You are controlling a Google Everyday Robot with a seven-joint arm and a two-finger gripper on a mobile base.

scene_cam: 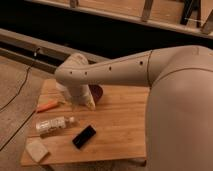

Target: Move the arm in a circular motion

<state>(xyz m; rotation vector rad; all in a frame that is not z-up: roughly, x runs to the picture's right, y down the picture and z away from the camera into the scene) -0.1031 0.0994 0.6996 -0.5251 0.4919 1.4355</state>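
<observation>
- The arm (115, 70): thick, smooth beige-white tube segments with rounded joints and a row of small dark screw holes along the forearm.
- Its big bulbous shoulder section fills the right side of the view. From there it runs left across the back of the table, bends at a rounded elbow and drops toward the tabletop.
- The gripper (80, 102) is at the arm's low end, over the back-left part of the table, just beside the dark bowl and near the orange piece. It is mostly hidden by the wrist segment, so I cannot tell whether it is spread or closed, or whether it touches the surface.
- Table (125, 125): light wood, plank-grained, rectangular top with a matte finish.
- Dark bowl (96, 92): deep reddish brown, round, sitting at the back of the table and partly covered by the arm.
- Orange piece (48, 105): long, tapered and carrot-like, lying flat at the left edge.
- Clear bottle (54, 123): see-through plastic with a pale cap, lying on its side in front of the orange piece, cap end pointing right.
- Black block (84, 136): flat, rectangular, slightly glossy, lying at an angle just right of the bottle.
- Pale pad (37, 149): off-white, squarish and soft-looking, at the front-left corner, apart from the bottle.
- Floor (15, 75): grey, rough, concrete-like.
- Cable (19, 92): thin, dark, curving across the floor left of the table.
- Behind: a dark recess under a long wooden ledge (125, 12).
</observation>
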